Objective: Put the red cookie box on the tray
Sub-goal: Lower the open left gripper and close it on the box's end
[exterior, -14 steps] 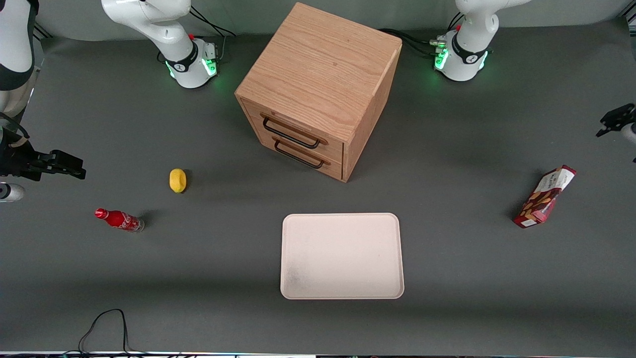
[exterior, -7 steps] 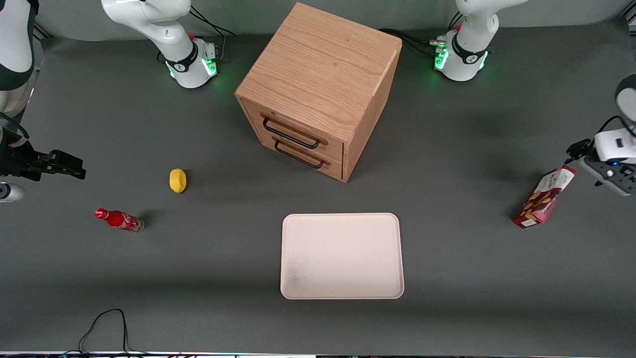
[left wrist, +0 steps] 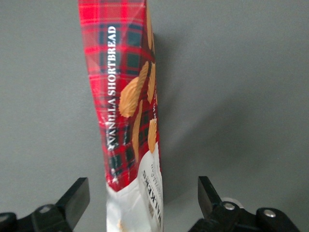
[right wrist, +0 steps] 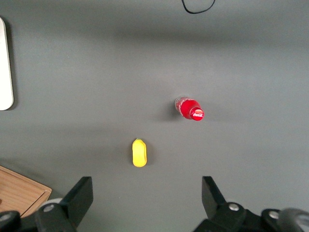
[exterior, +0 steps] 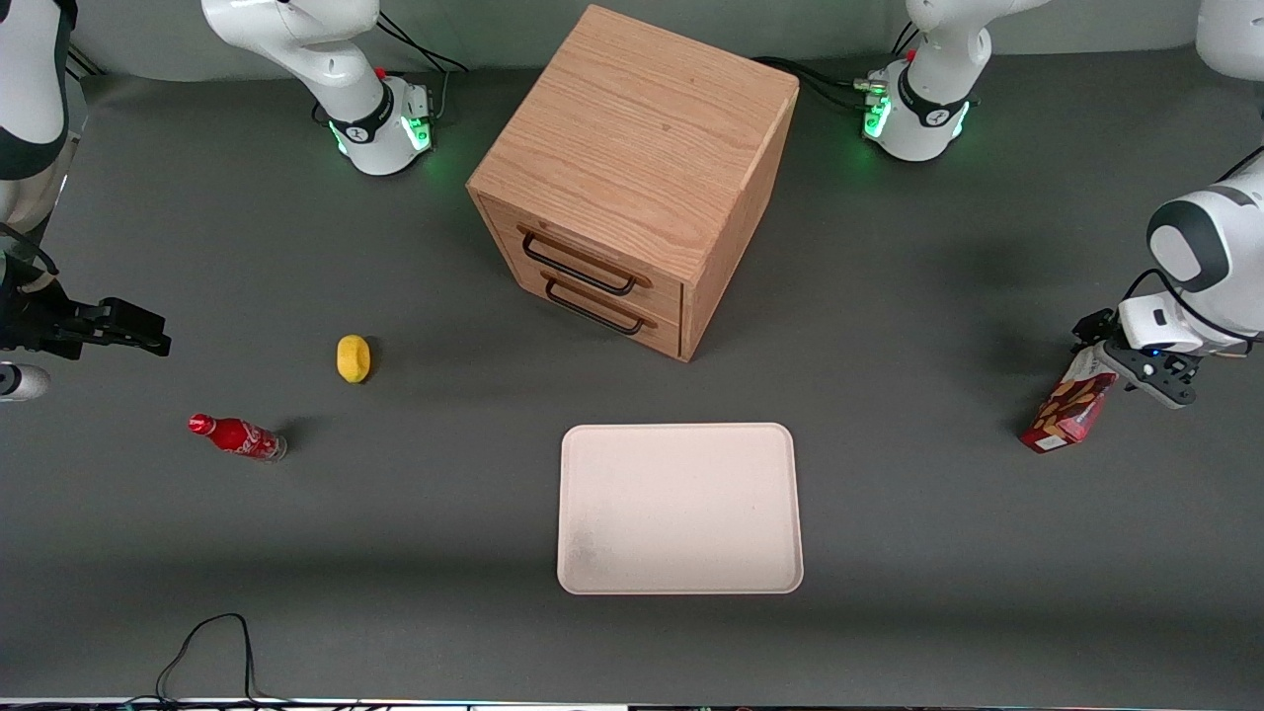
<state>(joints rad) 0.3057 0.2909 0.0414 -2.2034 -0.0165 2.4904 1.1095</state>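
Front view: the red cookie box (exterior: 1076,399) lies slantwise on the table toward the working arm's end, well apart from the tray (exterior: 679,509), which holds nothing. The gripper (left wrist: 144,205) hovers at the box's upper end, jaws spread wide on either side (no contact visible). Grasp, carry and placement all remain.

Dark grey table (exterior: 395,553) all over, wooden drawer cabinet (exterior: 632,178) in the middle (two black handles), lighting's soft and even.
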